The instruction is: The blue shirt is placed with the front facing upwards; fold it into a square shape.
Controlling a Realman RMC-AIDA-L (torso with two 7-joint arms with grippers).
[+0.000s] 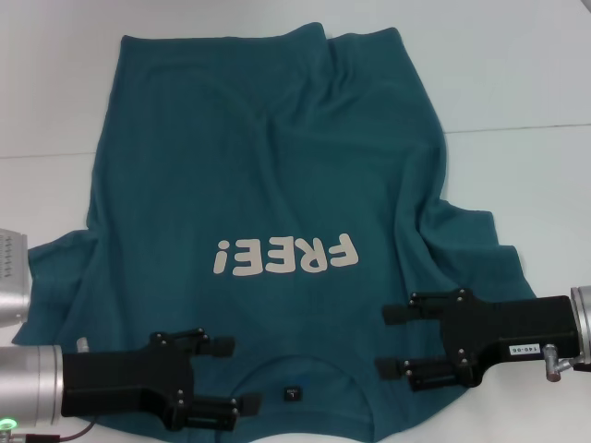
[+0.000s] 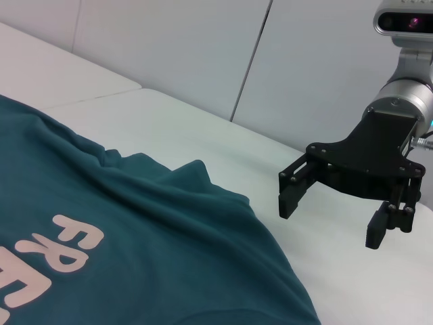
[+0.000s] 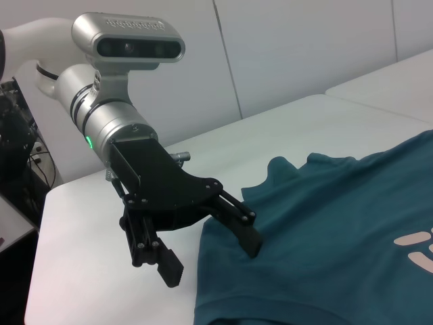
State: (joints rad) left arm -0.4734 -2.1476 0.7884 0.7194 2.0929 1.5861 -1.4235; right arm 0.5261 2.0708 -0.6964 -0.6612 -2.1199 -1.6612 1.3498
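With our left gripper (image 1: 231, 374) and right gripper (image 1: 397, 340) spread wide over the blue shirt (image 1: 268, 185), we risked pinching one layer unevenly.

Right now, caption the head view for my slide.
Both open pincers, left and right, hover over the blue shirt near its collar on the white table.

Left pincer (image 1: 242, 375) at the lower left of the head view, fingers wide apart and pointing toward the middle. Right pincer (image 1: 390, 341) at the lower right, fingers spread wide too, pointing back at the left one. Both arms low.
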